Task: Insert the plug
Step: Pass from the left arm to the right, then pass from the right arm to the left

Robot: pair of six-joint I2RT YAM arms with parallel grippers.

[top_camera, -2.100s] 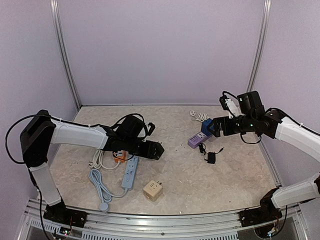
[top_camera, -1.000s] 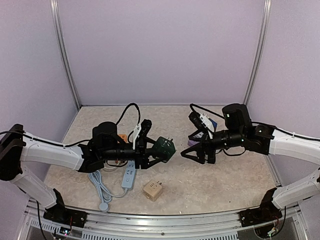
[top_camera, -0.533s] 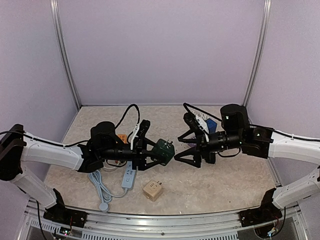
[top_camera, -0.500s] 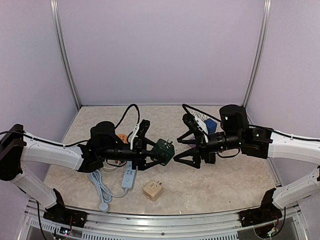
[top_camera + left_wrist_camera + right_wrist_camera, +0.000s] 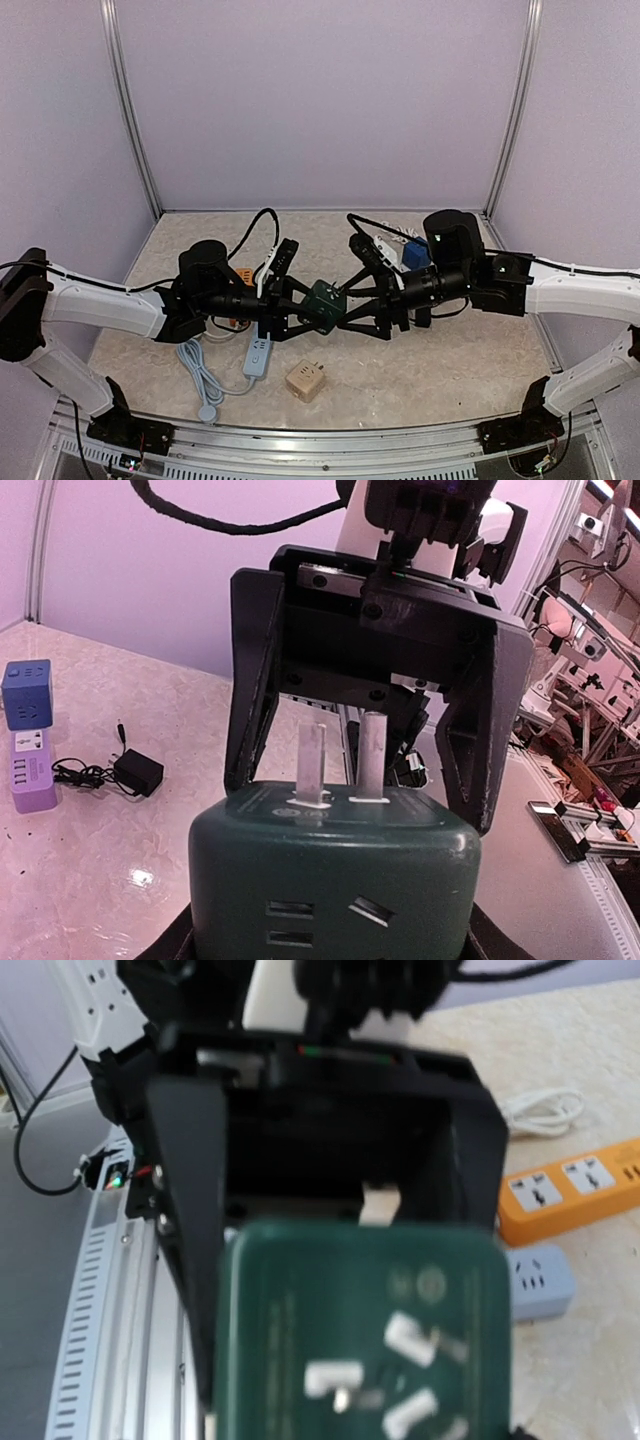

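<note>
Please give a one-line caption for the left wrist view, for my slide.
Green cube adapter, its prongs up inside the open right hand.

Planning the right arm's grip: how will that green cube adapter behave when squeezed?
The green cube adapter looks like rigid plastic, so it probably won't deform. Its smooth, rounded edges could let it slip or twist. The three metal prongs seem stiff; the open right gripper straddling them should avoid pinching them.

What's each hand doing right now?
Left hand: closed, holding the green adapter.
Right hand: open, fingers either side of it.
</note>
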